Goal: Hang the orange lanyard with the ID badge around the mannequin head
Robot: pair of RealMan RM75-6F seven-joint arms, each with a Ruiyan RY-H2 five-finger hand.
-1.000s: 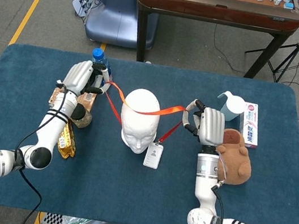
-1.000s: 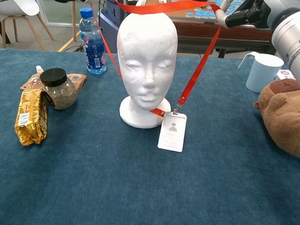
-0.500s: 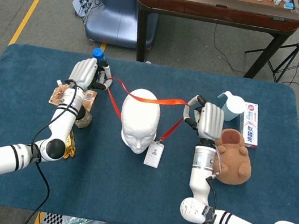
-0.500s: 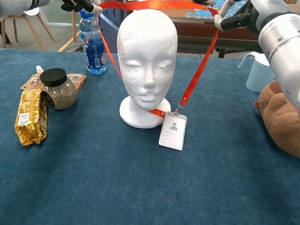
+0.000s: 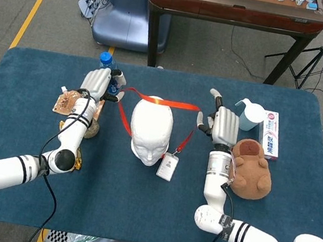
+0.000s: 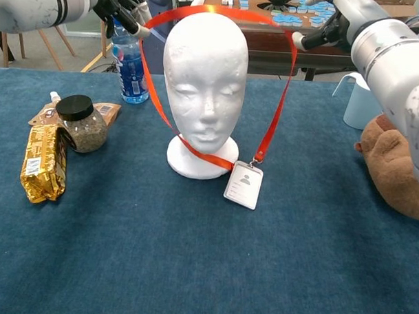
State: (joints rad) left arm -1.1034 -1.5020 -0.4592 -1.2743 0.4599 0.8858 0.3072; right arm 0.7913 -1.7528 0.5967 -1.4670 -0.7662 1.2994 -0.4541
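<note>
lanyard: orange lanyard [image 6: 151, 93] spread as a loop over the crown of the mannequin head [image 6: 204, 88]; top strap just behind the crown.
badge: ID badge [image 6: 243, 185] lies on the surface [image 6: 192, 266] in front of the base.
left hand: my left hand [image 5: 98, 82] pinches the strap's left side.
right hand: my right hand [image 5: 223, 124] holds the right side; exact finger closure hard to see.
how: keep both sides wide and level, carry the strap back past the crown, lower evenly, then let go.
risk: snagging could tip the head.

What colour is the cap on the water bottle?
Blue; the plastic water bottle's cap shows best in the head view.
</note>
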